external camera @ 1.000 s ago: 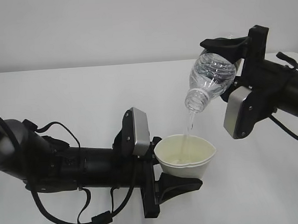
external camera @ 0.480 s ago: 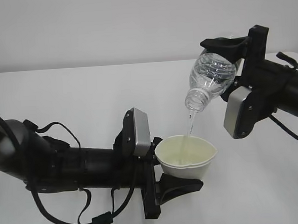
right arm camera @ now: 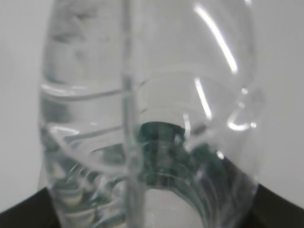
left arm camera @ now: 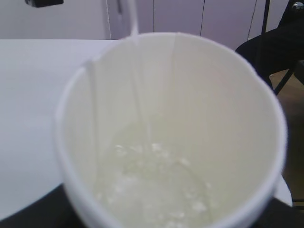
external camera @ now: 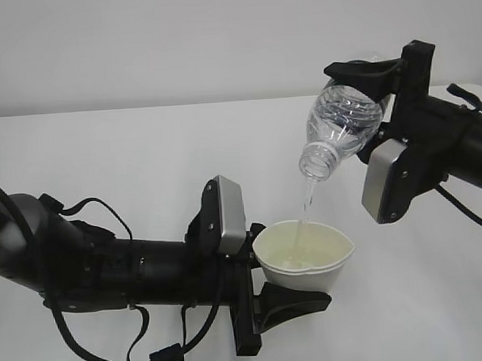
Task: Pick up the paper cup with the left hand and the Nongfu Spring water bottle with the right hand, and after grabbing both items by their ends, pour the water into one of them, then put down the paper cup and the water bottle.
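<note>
The left hand [external camera: 283, 287] has its black jaws closed round the lower wall of the paper cup [external camera: 303, 254], holding it upright above the white table [external camera: 126, 146], low in the exterior view; one prong shows beneath and in front of the cup, and the rim is pressed slightly out of round. The right hand [external camera: 365, 81] grips the Nongfu Spring water bottle [external camera: 339, 131] by its base end, jaws set on either side of the clear body, the bottle tilted steeply with its open neck pointing down and to the left. The neck hangs above the cup, apart from it, and a thin stream of the water [external camera: 307, 200] falls from the mouth into the cup near its far wall.

The left wrist view looks straight into the cup [left arm camera: 171, 133]: cream inside, a shallow pool of water [left arm camera: 156, 185] with small bubbles at the bottom, the stream running down. The jaws are hardly visible there. The right wrist view is filled by the bottle [right arm camera: 147, 104], ribbed and glinting, with a dark green patch seen through the plastic.
</note>
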You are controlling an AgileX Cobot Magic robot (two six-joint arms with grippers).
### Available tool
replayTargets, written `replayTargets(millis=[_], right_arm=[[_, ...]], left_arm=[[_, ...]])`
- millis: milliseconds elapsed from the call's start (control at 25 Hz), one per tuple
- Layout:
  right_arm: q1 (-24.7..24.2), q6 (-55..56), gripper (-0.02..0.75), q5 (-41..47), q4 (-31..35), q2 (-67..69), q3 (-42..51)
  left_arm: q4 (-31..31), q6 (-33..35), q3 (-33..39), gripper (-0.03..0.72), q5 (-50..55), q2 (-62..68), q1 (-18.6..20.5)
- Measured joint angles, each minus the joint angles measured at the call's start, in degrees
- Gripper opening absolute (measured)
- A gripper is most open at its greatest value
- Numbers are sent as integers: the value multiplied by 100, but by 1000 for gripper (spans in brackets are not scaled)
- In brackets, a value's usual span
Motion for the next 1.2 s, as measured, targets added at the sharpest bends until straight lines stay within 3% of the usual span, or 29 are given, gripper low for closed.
replayTargets(millis=[1200], right_arm=[[0,-22,475,0,11,0,0]], left_arm=[[47,0,14,429,0,0,0]])
